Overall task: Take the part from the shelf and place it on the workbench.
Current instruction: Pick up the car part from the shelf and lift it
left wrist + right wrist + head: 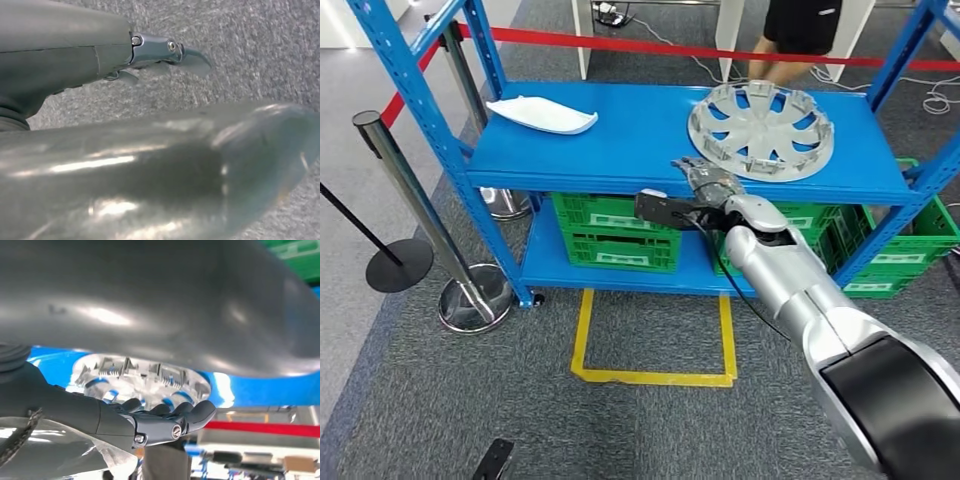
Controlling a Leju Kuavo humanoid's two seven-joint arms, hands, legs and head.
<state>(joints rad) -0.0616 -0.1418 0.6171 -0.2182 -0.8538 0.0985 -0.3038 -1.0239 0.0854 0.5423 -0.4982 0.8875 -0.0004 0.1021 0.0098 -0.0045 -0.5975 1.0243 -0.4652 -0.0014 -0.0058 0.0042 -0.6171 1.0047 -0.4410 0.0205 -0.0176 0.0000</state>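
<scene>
While right hand (705, 185) reaches at shelf edge, frame centre, fingers (188, 412) extended, released, grasping nothing, just short of hubcap (761, 130).
Risk: thin rim lying flat; fingers may slide over, push it rearward.
Left hand (171, 52): over carpet, fingers extended, slightly curled, holding nothing.
Near: yellow floor marking (656, 375), lower centre.
Mid: green crates (614, 235) on lower shelf; stanchions (426, 215) left.
Far: white part (543, 113) upper left on shelf (637, 150); red rope (660, 47); person upper right.

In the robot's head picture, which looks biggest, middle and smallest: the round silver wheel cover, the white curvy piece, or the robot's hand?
1. Wheel cover, clearly the largest.
2. White curved piece, long but thin.
3. Right hand, the smallest.
The hand is nearer the camera than both parts, so its true size is unsure.
</scene>
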